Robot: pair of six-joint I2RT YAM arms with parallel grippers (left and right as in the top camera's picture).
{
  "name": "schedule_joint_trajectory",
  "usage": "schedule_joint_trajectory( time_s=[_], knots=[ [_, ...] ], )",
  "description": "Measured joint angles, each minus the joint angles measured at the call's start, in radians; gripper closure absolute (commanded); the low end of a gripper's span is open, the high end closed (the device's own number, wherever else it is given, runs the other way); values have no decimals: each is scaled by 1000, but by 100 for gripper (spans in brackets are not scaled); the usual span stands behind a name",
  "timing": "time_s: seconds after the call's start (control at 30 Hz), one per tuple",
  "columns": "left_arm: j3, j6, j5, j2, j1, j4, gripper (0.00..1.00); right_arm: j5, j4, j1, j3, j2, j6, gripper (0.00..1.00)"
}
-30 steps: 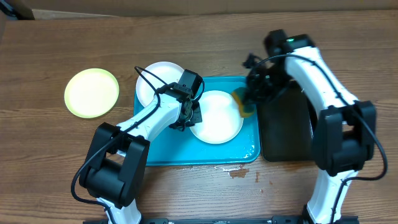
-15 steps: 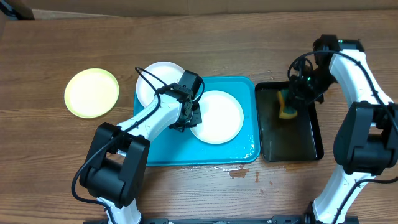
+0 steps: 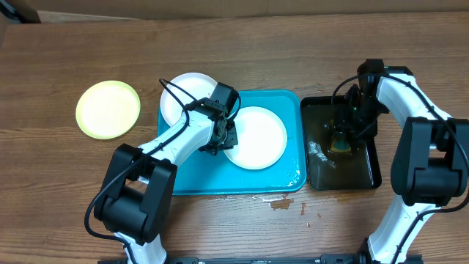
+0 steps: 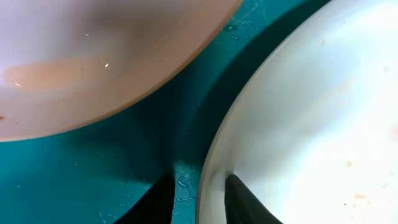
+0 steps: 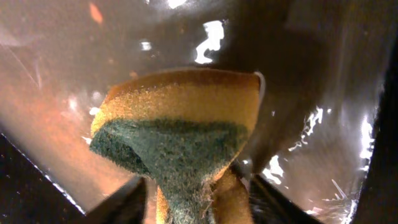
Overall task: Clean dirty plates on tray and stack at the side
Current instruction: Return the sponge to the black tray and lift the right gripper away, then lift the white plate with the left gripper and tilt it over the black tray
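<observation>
Turquoise-blue rectangular plastic tray point(image 3: 289, 180), mid-way across the brown wooden tabletop point(image 3: 293, 59), carries a round white plate point(image 3: 256, 139). A second white plate point(image 3: 187, 95) overlaps its far-left corner, and a pale yellow-green-rimmed plate point(image 3: 108, 108) lies well apart at the left. Just beside it on the right, a narrow black tray point(image 3: 352, 172) holds a wet yellow-and-green sponge point(image 5: 180, 118). Close up (overhead hides this) the left claw point(image 4: 199, 190) stands parted astride the round white plate's rim. The right claw point(image 5: 199, 199), pointing down, is spread either side of the sponge.
</observation>
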Motion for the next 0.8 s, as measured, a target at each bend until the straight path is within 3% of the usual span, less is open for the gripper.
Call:
schedule_joint_trajectory(
  time_s=[0.2,0.4,0.5,0.53,0.8],
  knots=[
    [0,0,0,0,0,3,74,0,-116,-15,165,0,0,41],
    [-1,0,12,0,0,2,76,25,-147,-94,429,-3,31,16],
    [-1,-3,21,0,0,-1,92,51,-147,-164,471,-13,64,0],
    [-1,-3,21,0,0,0,96,57,-151,-190,473,-14,74,0],
    [22,48,37,0,7,6,96,83,-164,-322,474,-15,94,0]
  ],
)
